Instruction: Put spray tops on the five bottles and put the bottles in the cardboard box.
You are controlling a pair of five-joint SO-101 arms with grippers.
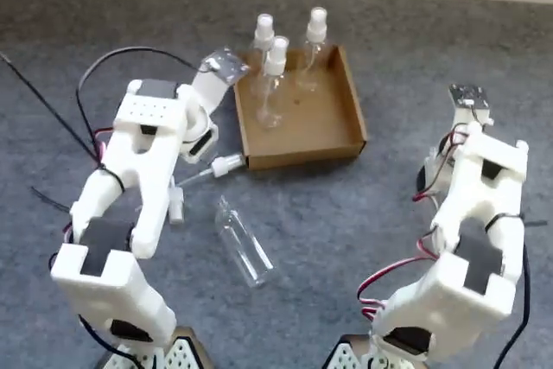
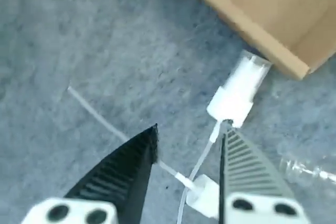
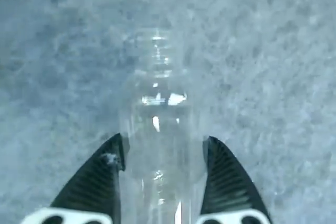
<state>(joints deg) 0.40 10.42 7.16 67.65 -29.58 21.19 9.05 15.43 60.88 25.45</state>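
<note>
Grey, fuzzy cloth covers the tabletop. The left hand points down at it with its two black fingers partly open, not gripping anything. Just past its fingertips lies a white spray top, on its side, with its head close to the outer wall of the cardboard box. I cannot tell if the two touch. The thin tube of this spray top runs back into the gap between the fingers. A second spray top lies deeper in that gap, closer to the wrist. Its thin tube goes under one finger and sticks out on the other side. Off to one side of the left hand, a little way from it, an empty bottle lies flat on the tabletop with its neck bare. The cardboard box sits beyond the left hand, and three bottles with tops stand up in it, toward its far wall. The right hand has its fingers on both sides of a clear open bottle. They look pressed against its sides, so the right hand is pinching the open bottle around its body. The bare neck of this bottle points away from the right hand. The grey cloth shows under it.
</note>
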